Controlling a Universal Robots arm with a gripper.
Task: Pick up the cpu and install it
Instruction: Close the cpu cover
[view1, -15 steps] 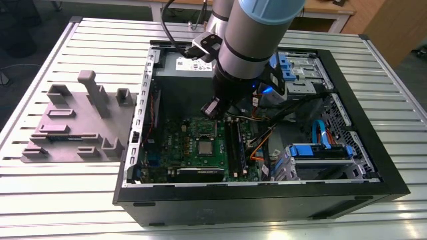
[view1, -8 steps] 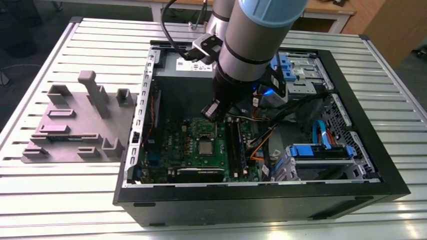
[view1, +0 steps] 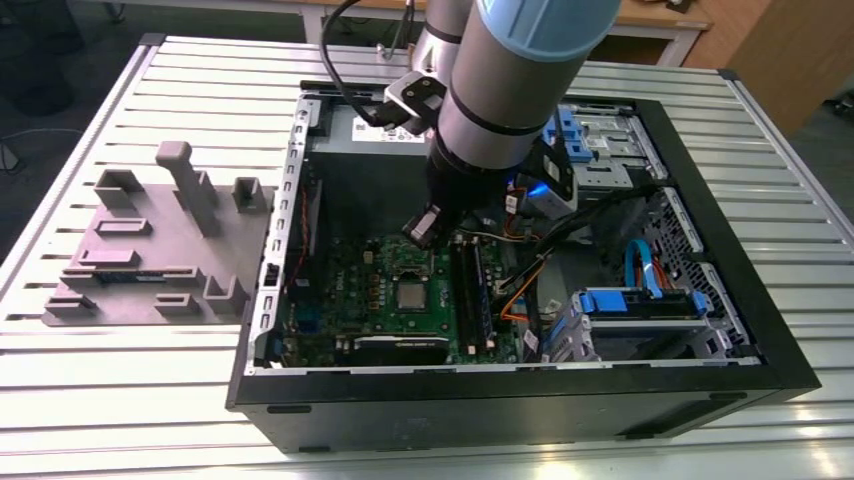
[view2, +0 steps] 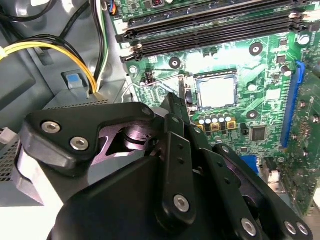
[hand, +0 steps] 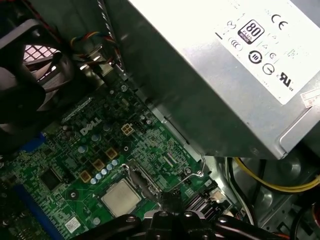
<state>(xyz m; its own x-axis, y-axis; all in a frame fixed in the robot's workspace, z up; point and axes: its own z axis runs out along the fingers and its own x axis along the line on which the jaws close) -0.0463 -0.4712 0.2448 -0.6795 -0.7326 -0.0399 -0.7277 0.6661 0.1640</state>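
Observation:
The cpu (view1: 412, 294) is a small square chip with a silvery top. It lies flat in its socket on the green motherboard (view1: 350, 300) inside the open computer case. Both wrist views show the cpu (view2: 217, 90) (hand: 120, 196) with the thin wire lever of the socket beside it. My gripper (view1: 424, 228) hangs a little above the board, just behind the socket and not touching the chip. Its black fingers (view2: 172, 107) appear shut with nothing between them. In the first wrist view the gripper (hand: 165, 199) tip sits close beside the socket's edge.
A big grey metal box with a white label (hand: 225, 75) stands close by the gripper. Black memory slots (view2: 210, 25) run beside the socket. Yellow cables (view2: 50, 47), a black fan (hand: 25, 75) and blue drive brackets (view1: 641, 305) crowd the case. A grey fixture plate (view1: 160, 245) lies on the table.

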